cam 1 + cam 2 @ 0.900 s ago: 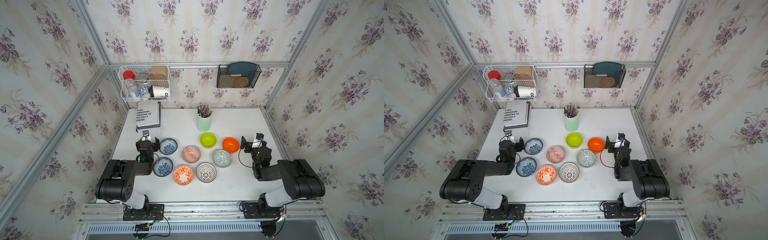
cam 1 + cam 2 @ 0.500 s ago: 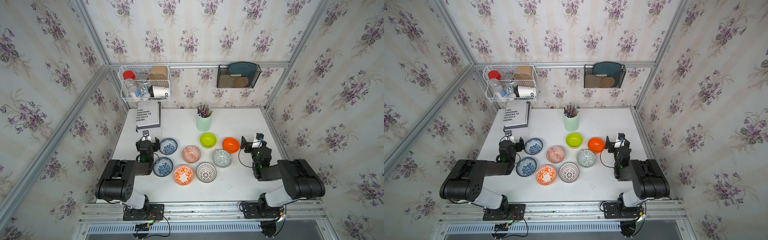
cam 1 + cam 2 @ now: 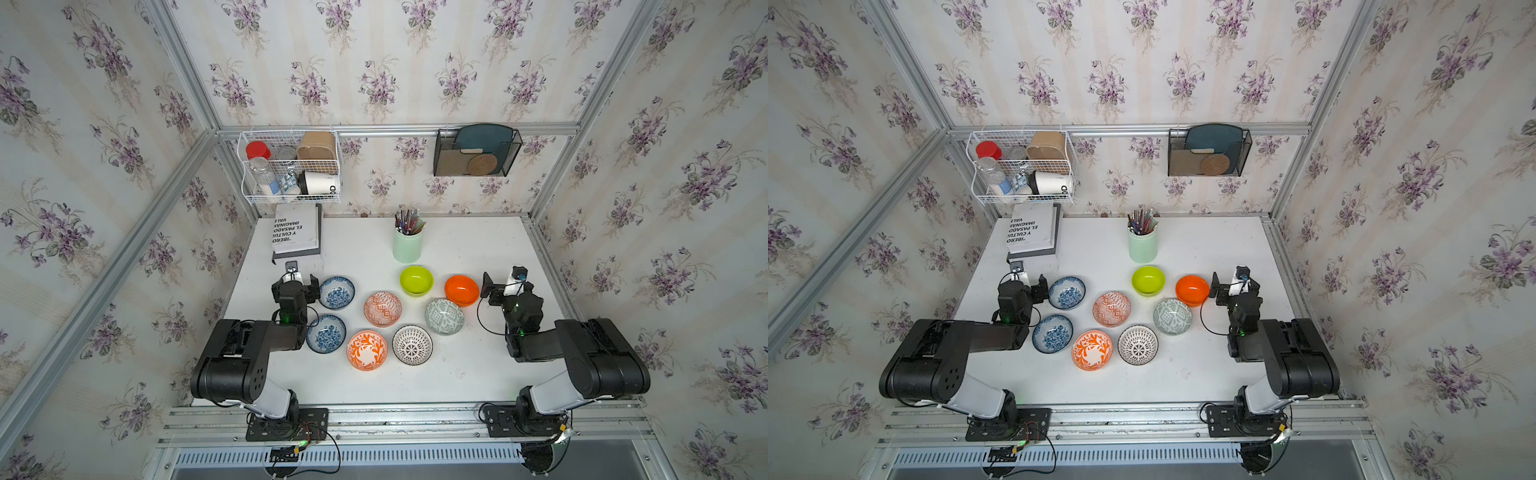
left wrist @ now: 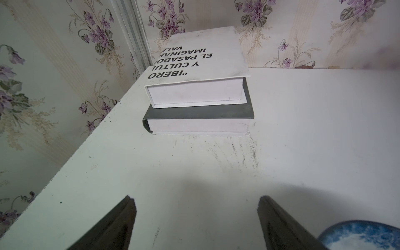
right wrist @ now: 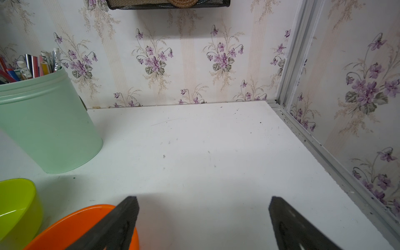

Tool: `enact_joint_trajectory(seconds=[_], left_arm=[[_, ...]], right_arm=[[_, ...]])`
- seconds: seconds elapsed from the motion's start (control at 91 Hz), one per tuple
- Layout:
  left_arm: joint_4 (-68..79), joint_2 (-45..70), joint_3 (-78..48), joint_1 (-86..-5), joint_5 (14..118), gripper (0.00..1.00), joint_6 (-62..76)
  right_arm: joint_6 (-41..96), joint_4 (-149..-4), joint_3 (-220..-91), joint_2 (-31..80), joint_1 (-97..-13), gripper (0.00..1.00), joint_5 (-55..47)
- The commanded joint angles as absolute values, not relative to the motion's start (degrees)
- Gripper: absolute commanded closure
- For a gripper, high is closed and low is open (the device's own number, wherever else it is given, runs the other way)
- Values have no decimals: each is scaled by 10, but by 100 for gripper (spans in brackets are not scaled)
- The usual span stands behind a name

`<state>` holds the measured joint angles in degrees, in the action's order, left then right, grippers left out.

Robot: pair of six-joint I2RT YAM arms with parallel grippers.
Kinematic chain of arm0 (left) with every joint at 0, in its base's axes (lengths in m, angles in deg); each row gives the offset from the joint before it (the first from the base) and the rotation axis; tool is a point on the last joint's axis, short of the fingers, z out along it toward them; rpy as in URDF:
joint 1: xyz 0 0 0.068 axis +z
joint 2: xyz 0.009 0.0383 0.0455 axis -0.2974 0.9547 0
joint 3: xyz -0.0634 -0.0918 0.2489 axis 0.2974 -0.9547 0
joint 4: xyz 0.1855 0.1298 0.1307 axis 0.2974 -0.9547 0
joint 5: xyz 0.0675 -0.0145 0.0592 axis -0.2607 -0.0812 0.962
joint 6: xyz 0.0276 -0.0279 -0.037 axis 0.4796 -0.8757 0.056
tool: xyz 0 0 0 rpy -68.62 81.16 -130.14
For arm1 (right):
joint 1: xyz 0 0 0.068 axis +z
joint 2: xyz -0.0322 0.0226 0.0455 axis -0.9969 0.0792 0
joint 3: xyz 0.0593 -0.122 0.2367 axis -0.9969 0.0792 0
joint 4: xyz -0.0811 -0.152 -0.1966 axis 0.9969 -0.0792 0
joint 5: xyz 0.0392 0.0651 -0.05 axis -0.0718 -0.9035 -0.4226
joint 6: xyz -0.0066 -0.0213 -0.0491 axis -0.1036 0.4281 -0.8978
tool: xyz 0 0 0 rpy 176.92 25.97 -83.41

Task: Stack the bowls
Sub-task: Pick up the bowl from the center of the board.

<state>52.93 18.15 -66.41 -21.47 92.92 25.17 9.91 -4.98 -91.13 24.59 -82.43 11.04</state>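
Room: flowered wallpaper on three sides, metal frame rails, white table [image 3: 457,374] scuffed and speckled.
Change: none I can see against the moment before; arms and bowls lie as they did. Stacking has not begun.
Bowls: eight, each single and upright, clustered mid-table, none nested.
Left side: far blue bowl [image 3: 336,293] and near blue bowl [image 3: 326,334], close together.
Middle: lattice orange bowl [image 3: 382,309], leafy orange bowl [image 3: 367,350], black-white bowl [image 3: 412,345], grey-green bowl [image 3: 444,317].
Far row: lime bowl [image 3: 416,281], plain orange bowl [image 3: 461,290].
Left pincer [image 4: 197,200]: fingers apart, empty, low over bare table, far blue bowl just beside it.
Right pincer [image 5: 204,200]: fingers wide apart, empty; one finger by the plain orange bowl's rim, contact unclear.
Materials: patterned bowls look like glazed ceramic, smooth and shiny; the lime and plain orange ones glossy, possibly plastic.
Shapes: round, sloped walls, thin rims, similar sizes; they should nest readily.
Bystanders: pale green pen cup [image 3: 408,245], two books [image 3: 296,230] stacked at the back corner.
Risk: slick rims may slip in a pinch grip.
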Motion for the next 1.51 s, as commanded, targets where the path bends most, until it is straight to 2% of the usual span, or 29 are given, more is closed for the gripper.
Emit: enact_joint_trajectory(seconds=[0.0, 0.253, 0.429, 0.582, 0.714, 0.758, 0.813, 0.967, 1.066, 1.187, 1.253, 1.33, 1.439, 1.494], left_arm=[[545, 182, -661, -214, 930, 8, 259], [547, 182, -661, -214, 932, 8, 257], [611, 172, -698, -216, 957, 8, 250], [634, 162, -713, -241, 968, 8, 280], [647, 153, -721, -255, 984, 8, 293], [640, 148, -713, -264, 1028, 8, 294], [595, 123, -699, -273, 1091, 8, 284], [475, 22, -674, -278, 1124, 8, 263], [302, -44, -611, -278, 1138, 8, 196], [10, -67, -480, -279, 1188, 8, 64], [-172, -62, -395, -279, 1233, 8, -39], [-315, -63, -316, -279, 1225, 8, -76], [-387, -81, -281, -279, 1185, 8, -59], [-392, -96, -285, -273, 1128, 8, -39]], right_arm=[[97, -32, -912, 247, -824, 0, 106], [97, -33, -912, 247, -824, 0, 105], [95, -26, -905, 245, -823, 0, 109], [101, 50, -869, 237, -811, 0, 165], [97, 43, -867, 220, -804, 0, 176], [94, 37, -866, 214, -801, 0, 182], [95, 29, -866, 202, -800, 0, 187], [97, -53, -875, 134, -799, 0, 194], [101, -103, -887, 74, -799, 0, 184], [161, -146, -887, -34, -799, 0, 182], [246, -232, -902, -102, -800, 0, 216], [455, -457, -952, -165, -806, 0, 372], [446, -497, -968, -208, -852, 0, 248], [465, -550, -993, -213, -853, 0, 211]])
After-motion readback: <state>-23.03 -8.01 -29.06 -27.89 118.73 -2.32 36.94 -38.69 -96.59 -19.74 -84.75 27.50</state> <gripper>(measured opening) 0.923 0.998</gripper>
